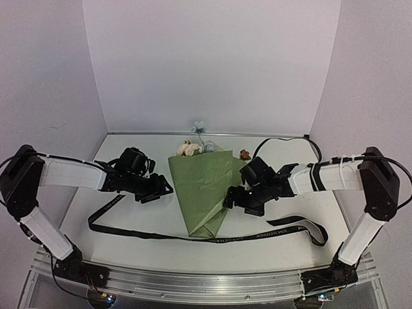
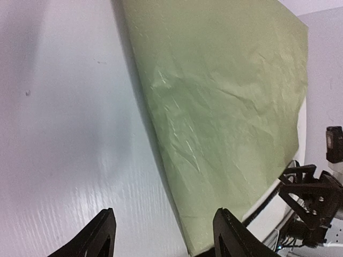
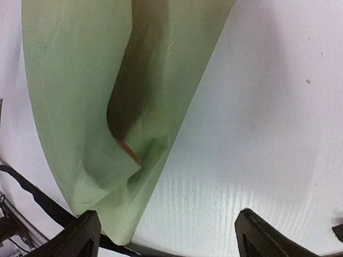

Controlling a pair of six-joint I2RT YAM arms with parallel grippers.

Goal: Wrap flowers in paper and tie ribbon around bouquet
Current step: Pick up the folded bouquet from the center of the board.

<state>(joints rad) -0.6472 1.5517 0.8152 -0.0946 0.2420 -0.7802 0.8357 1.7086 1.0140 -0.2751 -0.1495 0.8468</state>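
Lying in the middle of the desk (image 1: 129,251), the bouquet (image 1: 205,187) is a cone of olive-green paper (image 2: 225,96) with its wide end toward the top of the frame and its narrow tip toward the bottom. The flowers (image 1: 188,149) come out at the wide end. A cream bloom and a pale blue one sit at the upper edge of the paper, and a rust-orange bloom (image 1: 245,154) lies just beside its upper right corner; whether this one touches the paper I cannot tell. The ribbon (image 1: 270,234) lies flat on the desk in a long line from lower left to lower right of the overhead view and seems to pass under the tip of the cone.

The left arm (image 1: 71,172) reaches in from the left, and the left jaws stand open just beside the left edge of the paper. In the left wrist view the two fingers (image 2: 102,235) are apart with bare desk between them, gripping nothing. The right arm (image 1: 322,177) reaches in from the right, and the right jaws are wide open at the right edge of the cone. In the right wrist view the fingers (image 3: 86,235) sit in the two lower corners, holding nothing, and the tip of the cone lies near the lower left one.
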